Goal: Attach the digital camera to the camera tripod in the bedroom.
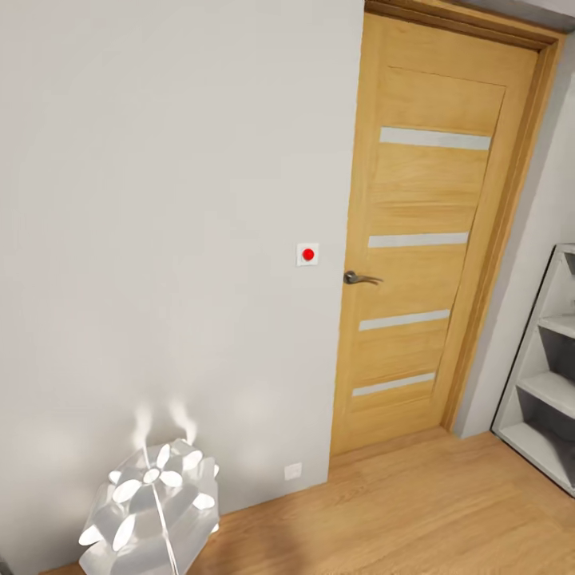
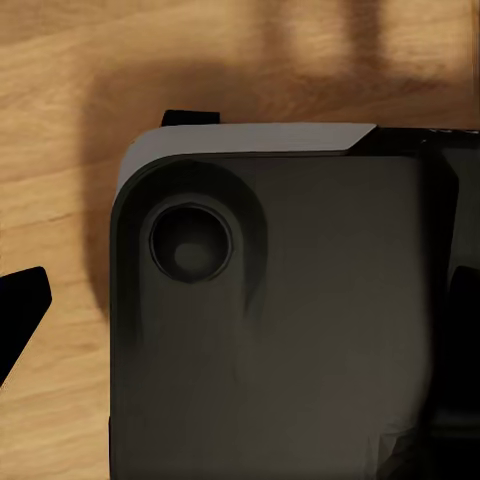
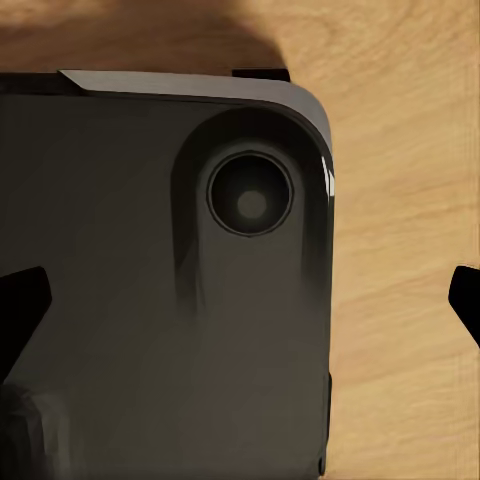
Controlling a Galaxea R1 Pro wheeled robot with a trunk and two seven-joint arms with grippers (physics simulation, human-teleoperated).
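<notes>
Ahead stands a closed wooden door (image 1: 435, 239); both claws hang open above the robot's dark base (image 2: 300, 330).

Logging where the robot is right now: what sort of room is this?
Probably a room in a home: a closed light-oak door with frosted strips, a glowing white petal-shaped floor lamp, white open shelving and light wood flooring.

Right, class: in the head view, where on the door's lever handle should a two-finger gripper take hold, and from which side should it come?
Grip the door handle on its slim lever, near the free end pointing toward the middle of the door. Come from the front, one finger above and one below, since the bar lies roughly level.
</notes>
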